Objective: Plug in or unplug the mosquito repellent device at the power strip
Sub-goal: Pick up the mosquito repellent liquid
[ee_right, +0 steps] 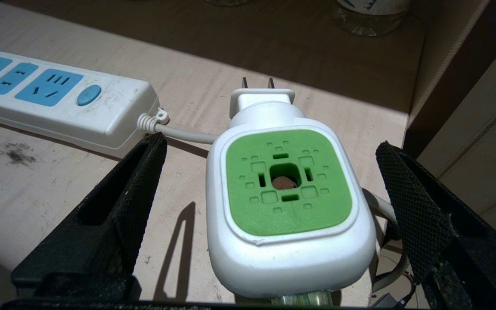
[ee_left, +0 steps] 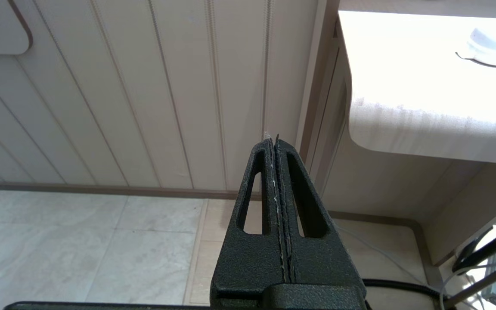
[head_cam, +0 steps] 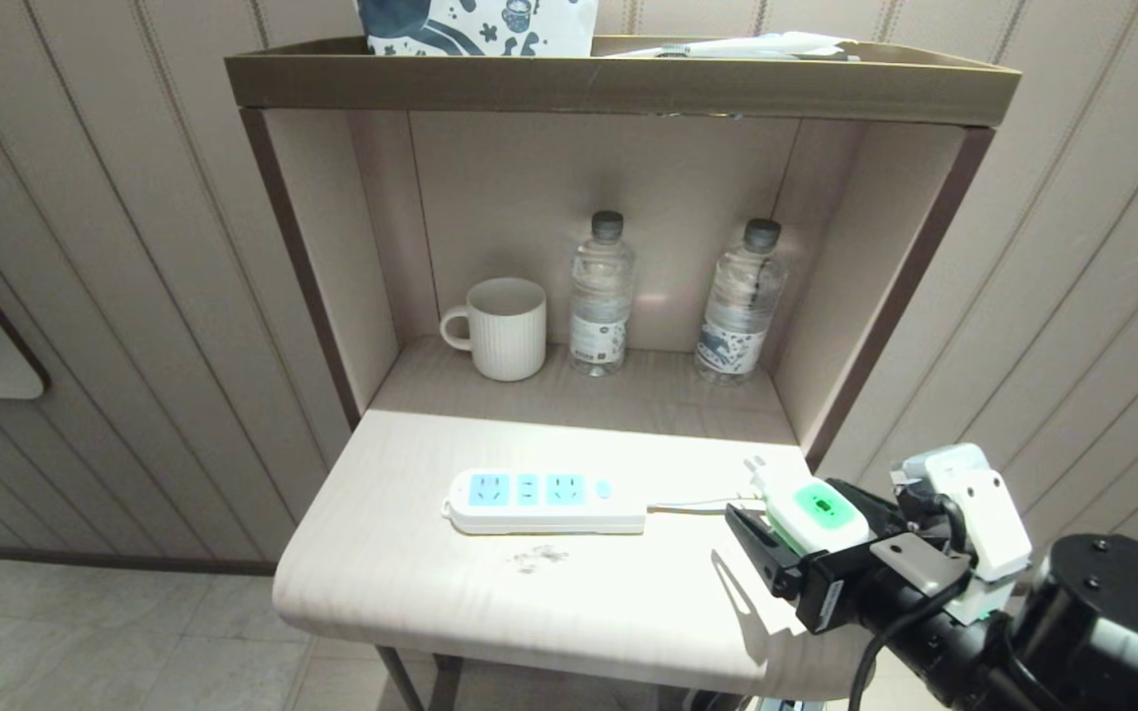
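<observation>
Two clear water bottles [head_cam: 601,296] [head_cam: 742,306] with dark caps stand upright at the back of the open shelf niche, near a white ribbed mug [head_cam: 500,328] whose inside cannot be seen. On the top tray [head_cam: 618,84] a patterned bag and some white items are cut off by the frame edge.

The mosquito repellent device [ee_right: 284,198] is a rounded white head with a bright green perforated top and a brownish wick in the centre hole; its two metal prongs point away toward the shelf. It sits at the right end of the worktop [head_cam: 411,583], unplugged, well clear of the power strip [head_cam: 541,501], whose three light-blue sockets stand free. Its liquid bottle is mostly hidden under the head.

The right pincer [ee_right: 274,181] straddles the device with fingers wide apart, neither touching it. The left pincer [ee_left: 276,146] hangs below the worktop edge, its fingers pressed together.
</observation>
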`<state>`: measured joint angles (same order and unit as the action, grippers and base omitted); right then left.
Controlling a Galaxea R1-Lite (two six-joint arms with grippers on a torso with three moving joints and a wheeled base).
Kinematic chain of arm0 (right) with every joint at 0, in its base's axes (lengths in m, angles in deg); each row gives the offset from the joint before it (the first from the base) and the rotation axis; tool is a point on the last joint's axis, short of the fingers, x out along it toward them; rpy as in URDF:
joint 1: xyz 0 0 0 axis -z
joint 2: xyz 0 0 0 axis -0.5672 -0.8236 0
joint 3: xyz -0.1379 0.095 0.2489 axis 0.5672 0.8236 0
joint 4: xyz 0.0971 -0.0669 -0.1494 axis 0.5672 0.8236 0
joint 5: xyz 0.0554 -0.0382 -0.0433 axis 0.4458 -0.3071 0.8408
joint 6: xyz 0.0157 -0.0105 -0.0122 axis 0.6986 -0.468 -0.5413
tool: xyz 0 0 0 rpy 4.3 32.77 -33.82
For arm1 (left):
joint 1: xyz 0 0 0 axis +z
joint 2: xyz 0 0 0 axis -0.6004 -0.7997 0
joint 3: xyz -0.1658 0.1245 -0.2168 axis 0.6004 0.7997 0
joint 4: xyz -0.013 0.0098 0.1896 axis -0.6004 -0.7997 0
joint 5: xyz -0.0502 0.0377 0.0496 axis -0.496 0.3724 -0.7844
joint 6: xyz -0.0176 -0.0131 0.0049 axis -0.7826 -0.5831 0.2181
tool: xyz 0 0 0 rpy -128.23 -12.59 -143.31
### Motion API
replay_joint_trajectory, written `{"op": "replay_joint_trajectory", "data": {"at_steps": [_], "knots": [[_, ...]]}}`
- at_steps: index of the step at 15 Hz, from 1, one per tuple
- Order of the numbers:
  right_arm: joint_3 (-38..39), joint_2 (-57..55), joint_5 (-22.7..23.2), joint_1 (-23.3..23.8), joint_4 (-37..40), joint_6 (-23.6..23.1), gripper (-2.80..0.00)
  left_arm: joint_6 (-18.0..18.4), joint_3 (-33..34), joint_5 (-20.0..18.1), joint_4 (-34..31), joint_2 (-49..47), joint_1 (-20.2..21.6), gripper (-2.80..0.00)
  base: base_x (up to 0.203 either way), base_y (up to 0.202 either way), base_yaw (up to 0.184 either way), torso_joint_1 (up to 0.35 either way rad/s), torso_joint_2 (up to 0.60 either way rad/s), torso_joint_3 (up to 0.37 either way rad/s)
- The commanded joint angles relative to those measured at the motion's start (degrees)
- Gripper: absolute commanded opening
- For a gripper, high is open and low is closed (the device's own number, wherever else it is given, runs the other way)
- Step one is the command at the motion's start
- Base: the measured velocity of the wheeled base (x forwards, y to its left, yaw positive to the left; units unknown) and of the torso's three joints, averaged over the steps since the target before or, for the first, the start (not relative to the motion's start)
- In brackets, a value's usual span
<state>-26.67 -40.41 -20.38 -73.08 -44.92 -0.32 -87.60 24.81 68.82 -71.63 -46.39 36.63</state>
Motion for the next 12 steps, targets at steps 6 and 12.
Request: {"op": "replay_joint_trajectory", "data": {"at_steps": [6, 12], "knots": [[-1.5, -1.18, -0.1, 0.11, -2.72, -0.07, 0.0, 0.02, 0.0, -0.02, -0.01, -0.04, 0.03, -2.8, 0.0, 0.0, 0.0, 0.0, 0.0, 0.0], [-2.17, -1.62, -0.1, 0.14, -2.72, -0.24, 0.0, 0.02, 0.0, -0.02, -0.01, 0.02, 0.0, -2.8, 0.0, 0.0, 0.0, 0.0, 0.0, 0.0]]}}
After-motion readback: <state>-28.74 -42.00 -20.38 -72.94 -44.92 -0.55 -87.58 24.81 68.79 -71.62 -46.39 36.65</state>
